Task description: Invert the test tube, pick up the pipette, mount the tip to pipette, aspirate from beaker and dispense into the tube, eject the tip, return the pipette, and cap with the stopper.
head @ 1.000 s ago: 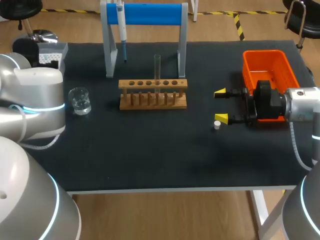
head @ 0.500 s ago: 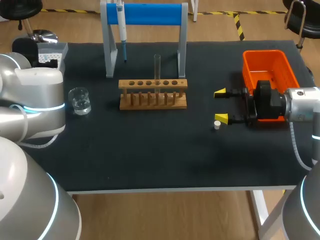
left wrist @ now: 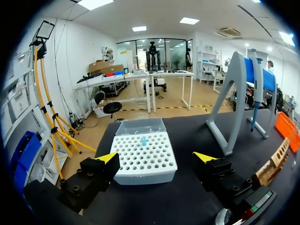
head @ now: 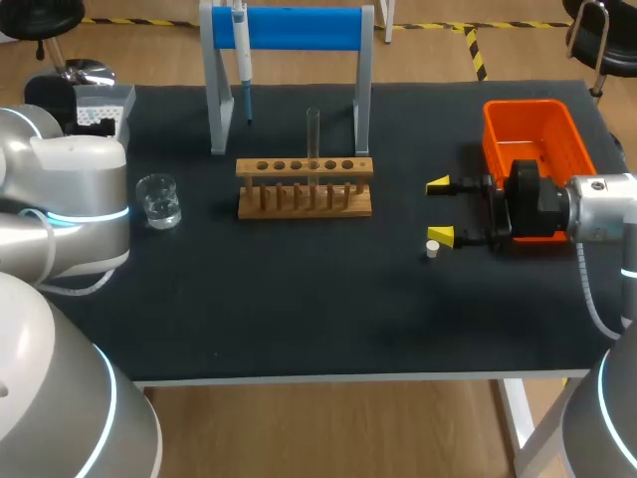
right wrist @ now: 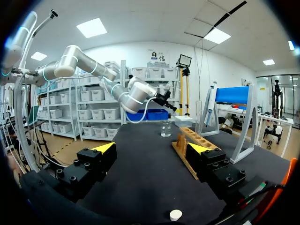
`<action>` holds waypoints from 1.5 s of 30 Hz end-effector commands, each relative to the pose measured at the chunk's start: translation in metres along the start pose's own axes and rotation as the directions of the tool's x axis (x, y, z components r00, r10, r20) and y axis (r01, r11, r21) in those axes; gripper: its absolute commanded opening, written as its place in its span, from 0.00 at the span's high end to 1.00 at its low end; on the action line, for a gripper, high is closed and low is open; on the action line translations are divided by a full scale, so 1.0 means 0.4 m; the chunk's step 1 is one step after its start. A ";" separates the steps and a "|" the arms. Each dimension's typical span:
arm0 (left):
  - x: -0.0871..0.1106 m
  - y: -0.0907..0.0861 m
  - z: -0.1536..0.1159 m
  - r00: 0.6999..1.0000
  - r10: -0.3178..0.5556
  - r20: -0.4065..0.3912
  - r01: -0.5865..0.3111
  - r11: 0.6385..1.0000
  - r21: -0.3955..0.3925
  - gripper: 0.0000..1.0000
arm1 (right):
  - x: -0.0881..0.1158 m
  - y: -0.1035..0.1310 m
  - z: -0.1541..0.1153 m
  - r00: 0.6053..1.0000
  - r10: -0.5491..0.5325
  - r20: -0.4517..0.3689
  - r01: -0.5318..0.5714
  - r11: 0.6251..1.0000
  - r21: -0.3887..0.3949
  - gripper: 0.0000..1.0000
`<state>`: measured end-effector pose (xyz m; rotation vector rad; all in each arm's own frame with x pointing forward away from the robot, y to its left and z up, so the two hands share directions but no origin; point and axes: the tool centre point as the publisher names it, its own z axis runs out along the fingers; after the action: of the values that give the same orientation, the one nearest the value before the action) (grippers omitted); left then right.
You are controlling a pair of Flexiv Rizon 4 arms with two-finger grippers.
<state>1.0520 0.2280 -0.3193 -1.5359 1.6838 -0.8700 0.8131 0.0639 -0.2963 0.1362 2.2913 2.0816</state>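
The small white round stopper (head: 432,249) is found just beneath the right gripper (head: 438,210), beside 1 yellow tip; its 2 fingers are spread, empty. The left gripper (left wrist: 155,157), also spread, is judged much farther away.

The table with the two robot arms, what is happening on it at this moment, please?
Nothing is held. The right gripper is open, with the white stopper lying on the table beside one of its fingers. The left gripper is open, facing the tip box. The test tube stands upright in the wooden rack, the pipette hangs on its stand, and the beaker sits untouched.
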 end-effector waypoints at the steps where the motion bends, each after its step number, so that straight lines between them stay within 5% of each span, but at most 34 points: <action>1: 0.000 0.001 0.002 1.000 0.000 -0.001 0.000 1.000 0.001 0.00 | 0.003 0.000 0.001 1.000 0.000 0.003 0.000 1.000 0.001 0.00; 23: -0.012 0.008 0.046 1.000 -0.011 -0.002 0.010 1.000 -0.029 0.00 | 0.003 0.000 0.001 1.000 0.000 0.003 0.000 1.000 0.001 0.00; 44: -0.054 -0.030 0.127 1.000 0.013 -0.010 -0.013 0.999 -0.039 0.00 | 0.003 0.000 0.001 1.000 0.000 0.003 0.000 1.000 0.001 0.00; 45: -0.057 -0.033 0.131 1.000 0.014 -0.012 -0.014 0.999 -0.038 0.07 | 0.003 0.000 0.001 1.000 0.000 0.003 0.000 1.000 0.001 0.00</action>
<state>1.0973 0.2458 -0.3363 -1.5388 1.7140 -0.8509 0.8131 0.0640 -0.2963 0.1363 2.2910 2.0818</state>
